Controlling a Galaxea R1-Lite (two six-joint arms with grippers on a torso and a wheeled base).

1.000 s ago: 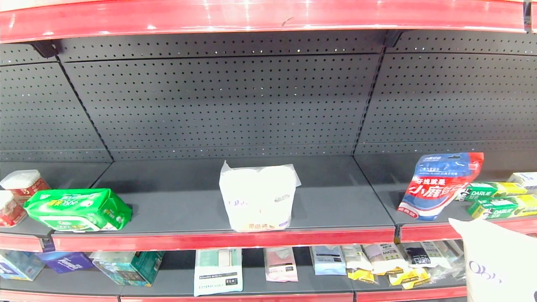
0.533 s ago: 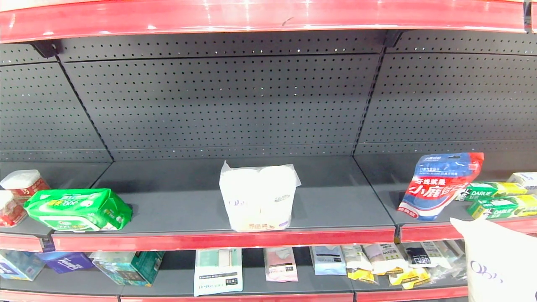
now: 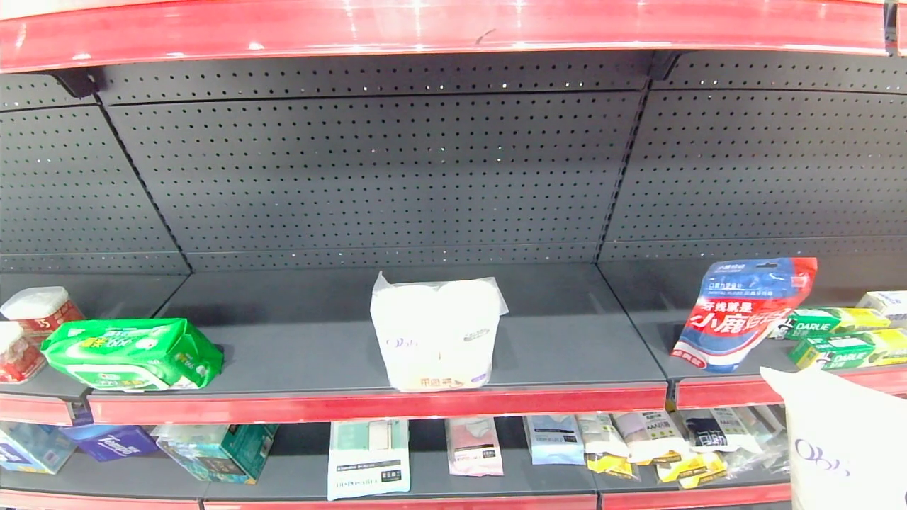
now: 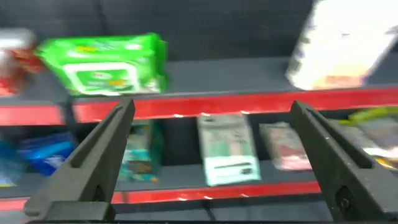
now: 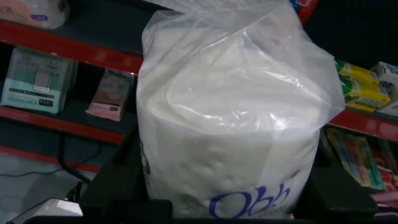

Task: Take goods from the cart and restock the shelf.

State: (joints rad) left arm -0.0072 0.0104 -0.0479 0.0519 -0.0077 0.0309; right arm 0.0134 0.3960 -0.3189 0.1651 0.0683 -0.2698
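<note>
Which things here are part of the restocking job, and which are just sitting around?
Job: white roll pack held by the right gripper; matching pack standing on the shelf; left gripper, open and empty.
Lying about: green wipes pack; red and blue pouch; toothpaste boxes; red tubs.

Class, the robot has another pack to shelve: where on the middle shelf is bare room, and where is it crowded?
Bare: between the green wipes pack and the white tissue pack, and between that pack and the red-blue pouch. Crowded: the toothpaste boxes right of the pouch, and the lower shelf's packets.
</note>
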